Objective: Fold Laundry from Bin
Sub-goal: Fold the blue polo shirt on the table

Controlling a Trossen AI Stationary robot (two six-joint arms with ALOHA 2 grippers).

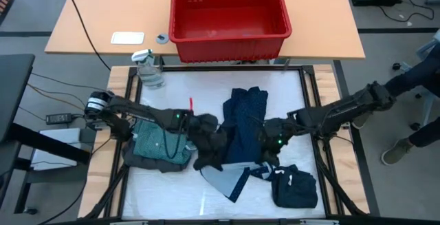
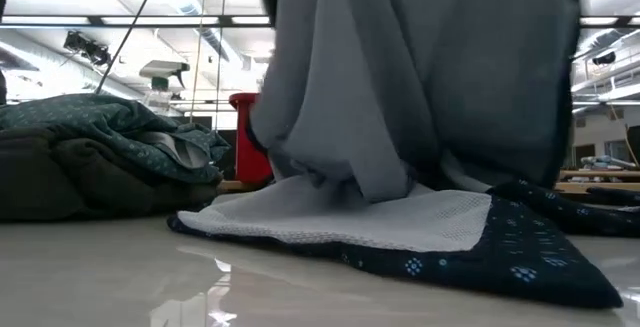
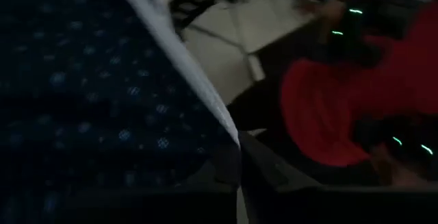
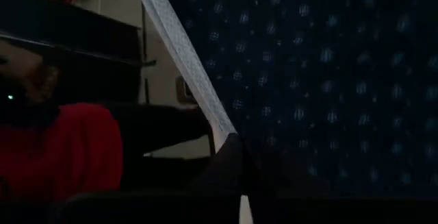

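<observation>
A navy dotted garment (image 1: 244, 118) with a pale lining is held up over the middle of the white mat between both grippers. My left gripper (image 1: 217, 127) comes in from the left and is shut on it. My right gripper (image 1: 262, 135) comes in from the right and is also shut on it. In the low view the garment (image 2: 400, 77) hangs as a grey curtain, and its lower end (image 2: 400, 222) lies on the mat. The red bin (image 1: 229, 15) stands on the wooden table beyond the mat. My left gripper pinches the garment at its white-trimmed edge (image 3: 226, 131), which runs straight into the shut fingers. It comes nearly level from the table's left. The cloth hangs below the hold, its lower end on the mat (image 1: 227, 177). My right gripper pinches the same garment at its white-trimmed edge (image 4: 215, 118), which runs down into the shut fingers. It comes slanting down from the table's right. The navy cloth spreads beside the hold and hangs, its lower end resting on the mat.
A teal-green dotted piece (image 1: 159, 142) lies on a dark grey piece at the mat's left. A dark navy bundle (image 1: 295, 187) sits at the front right. A spray bottle (image 1: 148, 70) stands at the mat's far left corner. A person's legs (image 1: 419, 115) show at the right.
</observation>
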